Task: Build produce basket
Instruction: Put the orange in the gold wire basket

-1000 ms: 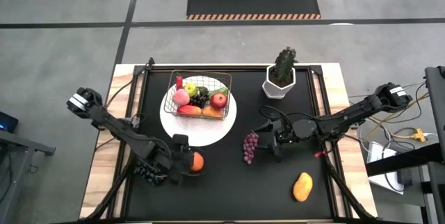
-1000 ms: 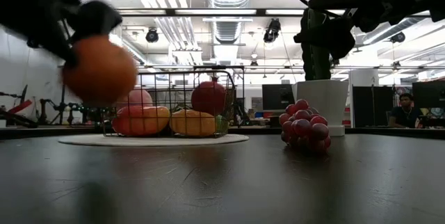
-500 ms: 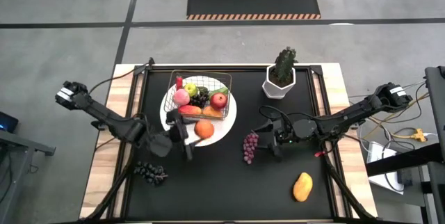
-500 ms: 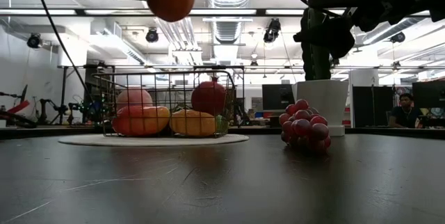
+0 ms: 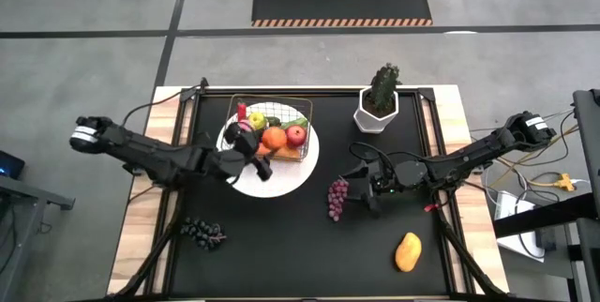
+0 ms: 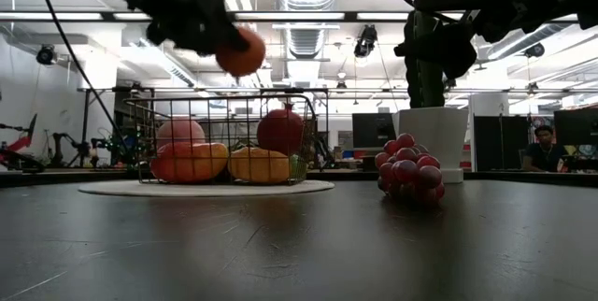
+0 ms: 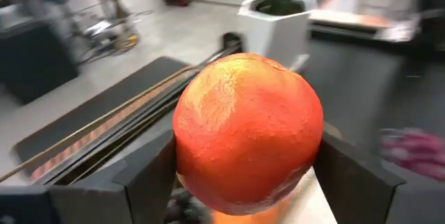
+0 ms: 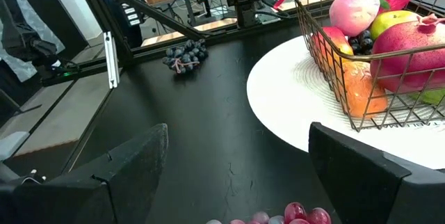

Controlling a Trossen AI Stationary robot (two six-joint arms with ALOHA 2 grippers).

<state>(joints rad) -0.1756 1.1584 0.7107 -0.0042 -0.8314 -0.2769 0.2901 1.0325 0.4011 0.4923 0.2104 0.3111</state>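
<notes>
Holding the round, dimpled orange over the basket, your left gripper clamps its middle; right gripper gapes empty.

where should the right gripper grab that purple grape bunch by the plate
Probably from straight above, fingers across the narrow width of the grape bunch. It lies flat and elongated on the table, clear of the plate, with free space on both long sides. The right gripper sits open right beside it, so only a short shift is needed.
</notes>
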